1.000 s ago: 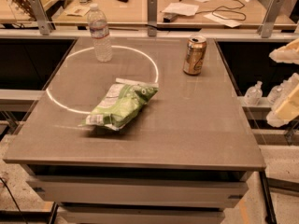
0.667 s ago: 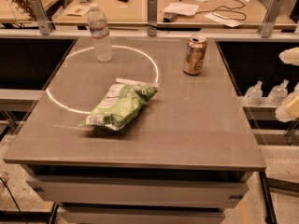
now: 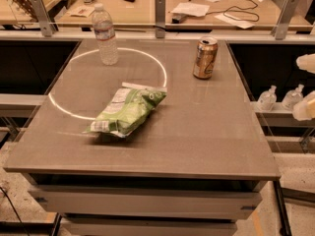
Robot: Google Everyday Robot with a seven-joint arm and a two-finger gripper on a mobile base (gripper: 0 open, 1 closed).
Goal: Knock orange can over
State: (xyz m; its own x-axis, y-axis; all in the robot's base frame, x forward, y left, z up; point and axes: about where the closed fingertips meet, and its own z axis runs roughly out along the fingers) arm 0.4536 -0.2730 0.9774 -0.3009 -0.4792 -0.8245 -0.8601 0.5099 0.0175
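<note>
The orange can [image 3: 205, 58] stands upright near the far right of the grey table [image 3: 197, 141]. It is copper-orange with a silver top. My gripper [image 3: 306, 85] shows only at the right edge of the camera view, off the table's right side and well right of the can. Its two pale fingers [image 3: 306, 63] stand apart, with nothing between them.
A clear water bottle [image 3: 105, 35] stands at the far left, on a white circle marked on the table. A green chip bag [image 3: 128, 110] lies in the middle. Small bottles [image 3: 268, 98] sit on a ledge to the right. A wooden desk with papers and cables lies behind.
My gripper has drawn back to the right, so less of it shows at the frame edge. The can, bottle and bag have not moved.
</note>
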